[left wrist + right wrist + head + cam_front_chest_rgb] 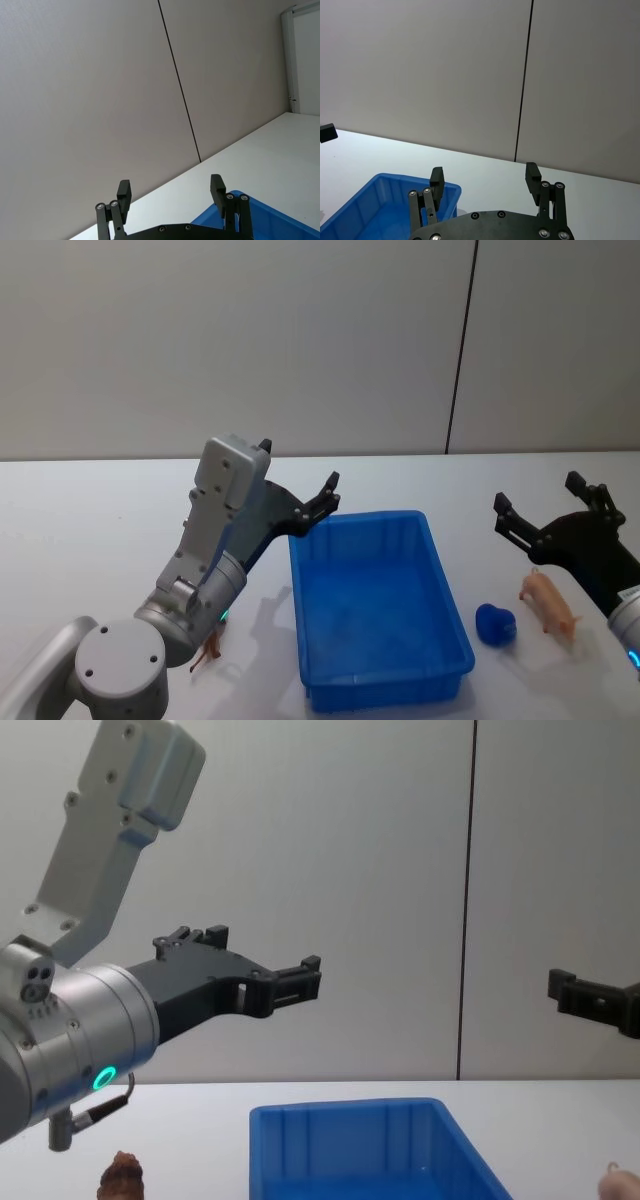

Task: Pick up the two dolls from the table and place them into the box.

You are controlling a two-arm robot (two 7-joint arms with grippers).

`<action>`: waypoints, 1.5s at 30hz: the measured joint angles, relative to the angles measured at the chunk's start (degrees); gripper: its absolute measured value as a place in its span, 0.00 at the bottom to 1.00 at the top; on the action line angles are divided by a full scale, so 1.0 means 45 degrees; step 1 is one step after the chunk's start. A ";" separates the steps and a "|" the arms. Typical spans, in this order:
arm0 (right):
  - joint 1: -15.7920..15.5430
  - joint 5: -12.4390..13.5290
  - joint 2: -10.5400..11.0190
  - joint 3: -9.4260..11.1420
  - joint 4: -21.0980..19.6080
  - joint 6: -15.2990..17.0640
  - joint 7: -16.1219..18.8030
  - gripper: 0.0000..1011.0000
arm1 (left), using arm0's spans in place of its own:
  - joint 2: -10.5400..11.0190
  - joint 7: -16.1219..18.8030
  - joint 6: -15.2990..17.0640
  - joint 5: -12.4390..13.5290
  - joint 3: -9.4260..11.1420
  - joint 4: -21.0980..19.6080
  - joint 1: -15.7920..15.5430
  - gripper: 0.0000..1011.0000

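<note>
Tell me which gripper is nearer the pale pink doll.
Right. The right gripper hovers just behind the pale pink doll; the left gripper is across the box.

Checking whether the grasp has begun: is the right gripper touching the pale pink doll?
Apart. The chest view shows the right gripper high in the air, open, with the pale pink doll down on the table well below it.

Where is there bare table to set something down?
Bare: the table behind the blue box, between left hand and right hand, and the box's floor. Crowded: right of the box, with pink doll and small blue object; brown doll lies left of it.
</note>
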 joint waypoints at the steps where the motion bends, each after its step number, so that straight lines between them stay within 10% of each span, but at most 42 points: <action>1: 0.0000 0.0000 0.0000 0.0000 0.0000 0.0000 0.0000 0.99 | 0.0001 0.0000 0.0000 0.0000 0.0000 0.0000 0.0000 0.99; 45: -0.0001 0.0000 0.0002 0.0000 0.0000 0.0000 0.0002 0.99 | 0.0001 -0.0001 0.0000 0.0000 0.0000 0.0000 0.0000 0.99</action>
